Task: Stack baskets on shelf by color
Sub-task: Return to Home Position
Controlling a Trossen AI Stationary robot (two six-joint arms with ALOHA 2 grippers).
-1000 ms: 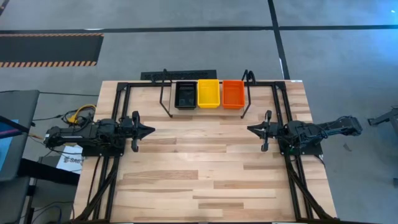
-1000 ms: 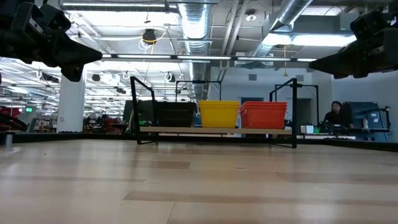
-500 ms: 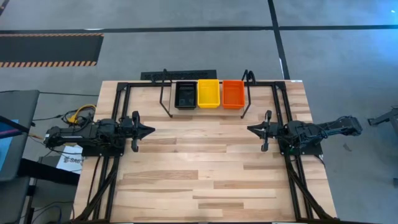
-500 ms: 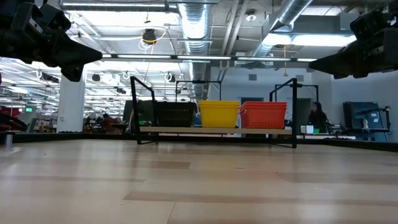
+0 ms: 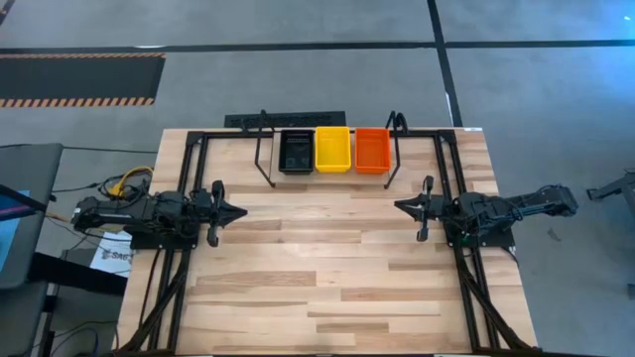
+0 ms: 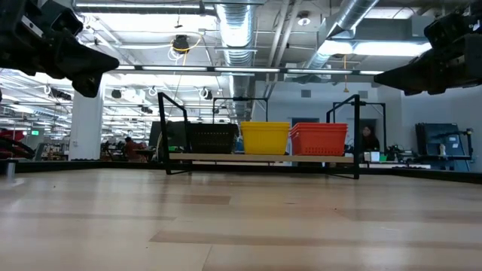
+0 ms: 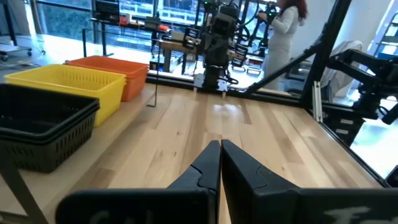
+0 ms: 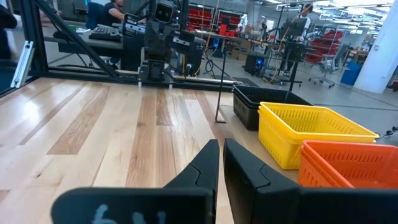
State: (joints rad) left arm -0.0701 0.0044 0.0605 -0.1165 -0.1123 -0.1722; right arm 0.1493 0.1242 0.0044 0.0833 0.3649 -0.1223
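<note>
The shelf [image 5: 266, 159] stands at the table's far edge, midway along it, and holds three stacks of baskets side by side. The black baskets [image 5: 295, 152] are on the left, the yellow baskets [image 5: 332, 149] in the middle and the red baskets [image 5: 372, 149] on the right; in the low view their bottoms rest on the shelf's board [image 6: 260, 158]. My left gripper [image 5: 241, 210] hovers shut over the table's left side, pointing right. My right gripper [image 5: 399, 206] hovers slightly open over the right side, pointing left. Both are well clear of the shelf.
Bare wooden tabletop [image 5: 327, 268] lies between and in front of the grippers. Black arm frames [image 5: 189, 149] run along both sides of the table. A flat black strip [image 5: 286, 120] lies behind the shelf. A person [image 6: 367, 139] shows in the room beyond the table.
My left gripper has moved slightly toward the table's near edge. The baskets and the right arm have kept still. A person in the room behind has walked toward the left.
</note>
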